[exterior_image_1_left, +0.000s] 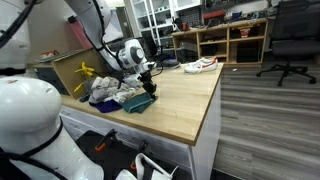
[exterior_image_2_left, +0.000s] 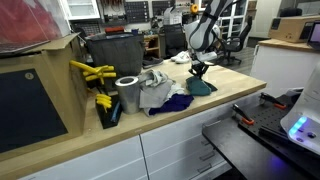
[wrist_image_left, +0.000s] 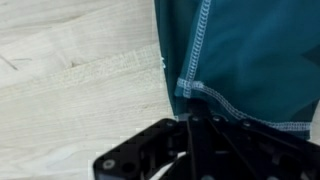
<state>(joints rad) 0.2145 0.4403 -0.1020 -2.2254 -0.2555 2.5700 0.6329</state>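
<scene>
A teal cloth (wrist_image_left: 250, 50) with a light stitched hem lies on the wooden table (wrist_image_left: 70, 60). My gripper (wrist_image_left: 190, 120) is down on the cloth's edge, its black fingers closed together on the hem. In both exterior views the gripper (exterior_image_1_left: 150, 86) (exterior_image_2_left: 199, 72) stands right over the teal cloth (exterior_image_1_left: 140, 103) (exterior_image_2_left: 201, 88), near a pile of clothes. The fingertips are hidden against the cloth.
A pile of white and dark clothes (exterior_image_1_left: 112, 92) (exterior_image_2_left: 158, 92) lies beside the teal cloth. Yellow tools (exterior_image_2_left: 93, 74) and a metal cylinder (exterior_image_2_left: 127, 93) stand by a box. A white shoe (exterior_image_1_left: 200, 65) sits at the table's far end. An office chair (exterior_image_1_left: 288, 40) stands on the floor.
</scene>
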